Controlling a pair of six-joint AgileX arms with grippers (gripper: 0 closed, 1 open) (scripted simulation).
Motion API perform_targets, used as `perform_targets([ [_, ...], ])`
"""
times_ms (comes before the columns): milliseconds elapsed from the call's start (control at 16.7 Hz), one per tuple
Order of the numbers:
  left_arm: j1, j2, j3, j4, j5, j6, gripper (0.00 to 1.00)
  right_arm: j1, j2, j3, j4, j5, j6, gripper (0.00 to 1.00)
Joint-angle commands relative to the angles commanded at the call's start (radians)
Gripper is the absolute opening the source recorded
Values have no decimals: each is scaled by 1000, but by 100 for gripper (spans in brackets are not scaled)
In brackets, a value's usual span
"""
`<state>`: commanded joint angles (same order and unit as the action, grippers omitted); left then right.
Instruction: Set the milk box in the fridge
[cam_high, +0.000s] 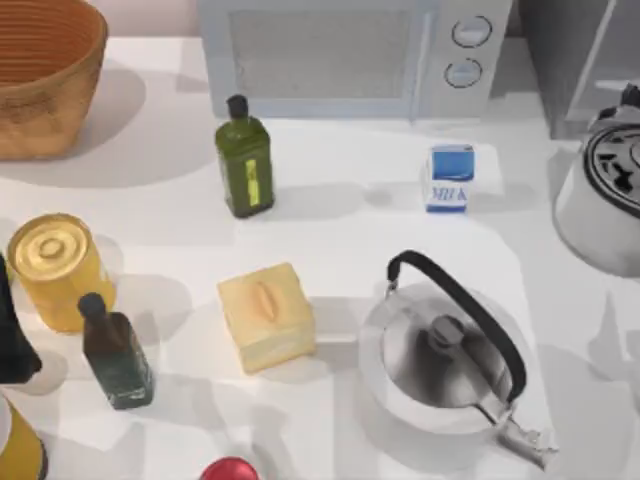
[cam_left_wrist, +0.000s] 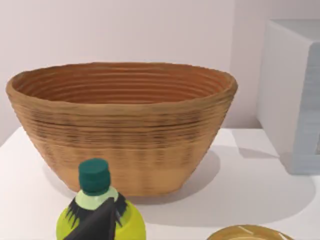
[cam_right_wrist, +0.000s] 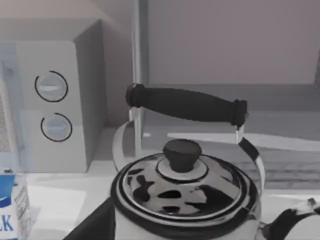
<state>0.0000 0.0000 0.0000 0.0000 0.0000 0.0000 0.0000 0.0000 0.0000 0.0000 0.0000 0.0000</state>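
Right gripper (cam_right_wrist: 95, 227), can't tell if it's spread or closed, hangs right behind a kettle (cam_right_wrist: 182, 195), milk box (cam_right_wrist: 10, 210) untouched off to its side by the microwave (cam_right_wrist: 55, 100), fridge (cam_right_wrist: 225, 50) past the kettle, so any carry across probably clips that kettle; left gripper (cam_left_wrist: 97, 225) idles near the basket (cam_left_wrist: 120, 125).

A white microwave (cam_high: 345, 55) stands at twelve o'clock, a woven basket (cam_high: 45, 75) at ten. A green bottle (cam_high: 244, 160) stands above the yellow block (cam_high: 266, 315). A steel kettle (cam_high: 445, 365) sits at five o'clock.
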Motion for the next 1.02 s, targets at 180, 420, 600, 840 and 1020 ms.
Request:
perform_targets([
  [180, 0, 0, 0, 0, 0, 0, 100, 7, 7, 9, 9, 4, 3, 100],
  [420, 0, 0, 0, 0, 0, 0, 100, 90, 135, 122, 108, 54, 44, 100],
  [600, 0, 0, 0, 0, 0, 0, 100, 158, 339, 252, 222, 125, 91, 100],
  [840, 0, 0, 0, 0, 0, 0, 100, 252, 755, 422, 372, 230, 146, 100],
  [1020, 0, 0, 0, 0, 0, 0, 100, 343, 1147, 541, 480, 300, 179, 100],
])
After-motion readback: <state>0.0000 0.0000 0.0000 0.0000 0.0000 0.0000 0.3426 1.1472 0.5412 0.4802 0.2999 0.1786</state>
